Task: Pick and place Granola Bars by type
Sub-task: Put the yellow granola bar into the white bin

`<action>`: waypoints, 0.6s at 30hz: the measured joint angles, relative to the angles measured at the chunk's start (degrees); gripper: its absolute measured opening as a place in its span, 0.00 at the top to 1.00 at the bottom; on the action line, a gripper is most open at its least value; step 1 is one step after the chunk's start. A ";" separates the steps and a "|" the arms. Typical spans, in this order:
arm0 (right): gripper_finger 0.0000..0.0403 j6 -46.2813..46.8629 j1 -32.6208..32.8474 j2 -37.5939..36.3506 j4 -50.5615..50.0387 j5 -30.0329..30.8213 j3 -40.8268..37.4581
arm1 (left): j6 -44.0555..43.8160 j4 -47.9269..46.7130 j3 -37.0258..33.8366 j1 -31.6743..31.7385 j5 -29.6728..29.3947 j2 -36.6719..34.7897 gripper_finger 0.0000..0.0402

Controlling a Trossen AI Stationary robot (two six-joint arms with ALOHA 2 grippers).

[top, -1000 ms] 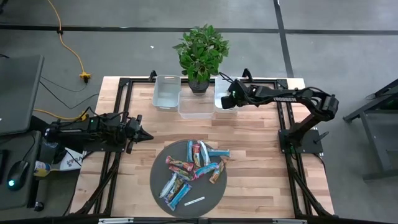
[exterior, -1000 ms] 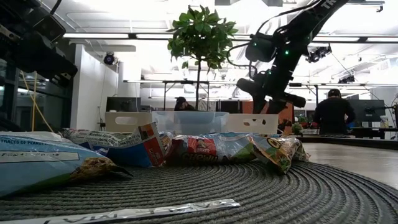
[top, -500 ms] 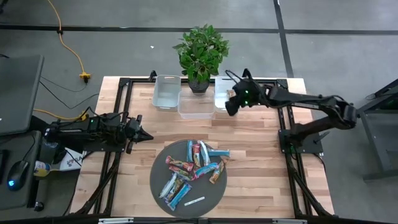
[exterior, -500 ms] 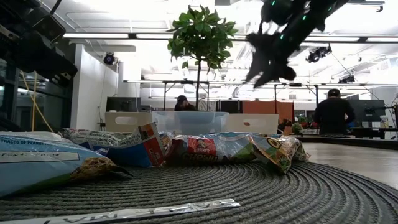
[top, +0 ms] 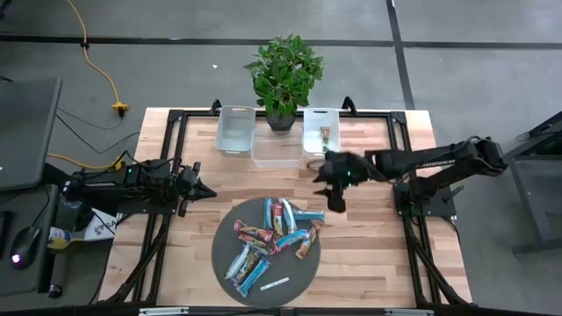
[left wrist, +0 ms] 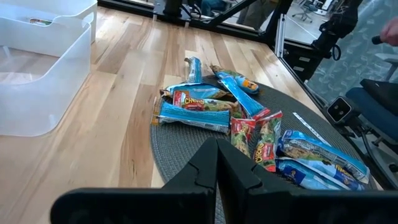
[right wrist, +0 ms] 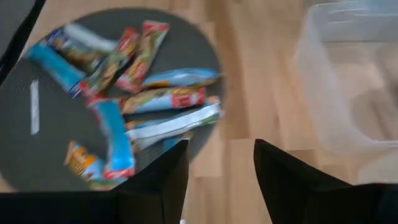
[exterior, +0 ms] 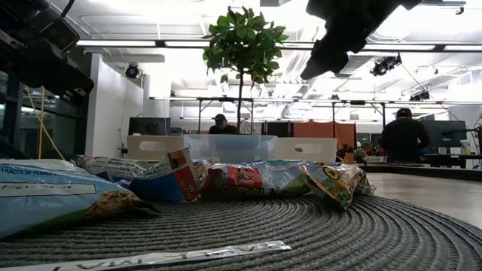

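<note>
Right pincer (top: 334, 197) swung from bins toward mat (top: 224, 263) edge, empty, open

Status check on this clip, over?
Right pincer open, empty, near mat. Left pincer shut, waiting. Bars piled on mat. Path clear.

Centre bottom of frame we list Granola Bars (top: 270, 237) heaped on a round grey mat (top: 225, 256) (one white strip (top: 274, 283) beside them). Upper centre: potted plant (top: 284, 75), three clear bins (top: 277, 147). Left gripper (top: 202, 189) mid-left; right gripper (top: 335, 195) just above the mat's upper right edge.
</note>
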 joint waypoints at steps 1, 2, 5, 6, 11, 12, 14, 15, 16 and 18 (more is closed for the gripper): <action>0.59 -0.02 1.21 0.53 0.03 -0.03 0.00 | -0.01 -0.01 -0.01 0.01 -0.02 0.00 1.00; 0.58 -0.03 2.32 1.13 0.00 -0.01 0.00 | -0.01 0.00 -0.01 0.01 -0.03 0.00 1.00; 0.55 1.23 4.92 3.60 -0.02 0.65 0.00 | -0.01 0.00 -0.01 0.01 -0.22 -0.01 1.00; 0.54 1.74 5.53 4.63 0.01 1.18 0.00 | -0.01 0.00 -0.01 0.00 -0.22 0.00 1.00; 0.47 2.00 7.41 10.61 0.10 1.88 0.00 | -0.01 0.00 -0.01 0.00 -0.20 0.00 1.00; 0.46 2.02 7.59 11.75 0.17 2.25 0.00 | 0.00 0.00 -0.01 0.02 -0.20 0.00 1.00; 0.43 2.01 7.94 14.05 0.16 3.30 0.00 | -0.01 0.00 -0.01 0.01 -0.19 0.00 1.00; 0.42 1.71 8.03 15.02 0.23 3.84 0.00 | 0.00 0.00 0.00 0.01 -0.20 0.00 1.00; 0.41 1.35 8.13 15.93 0.41 4.42 0.00 | -0.01 0.00 -0.01 0.00 -0.17 0.00 1.00; 0.40 0.73 8.20 17.55 0.77 5.21 0.00 | -0.01 0.00 -0.01 0.00 -0.17 0.00 1.00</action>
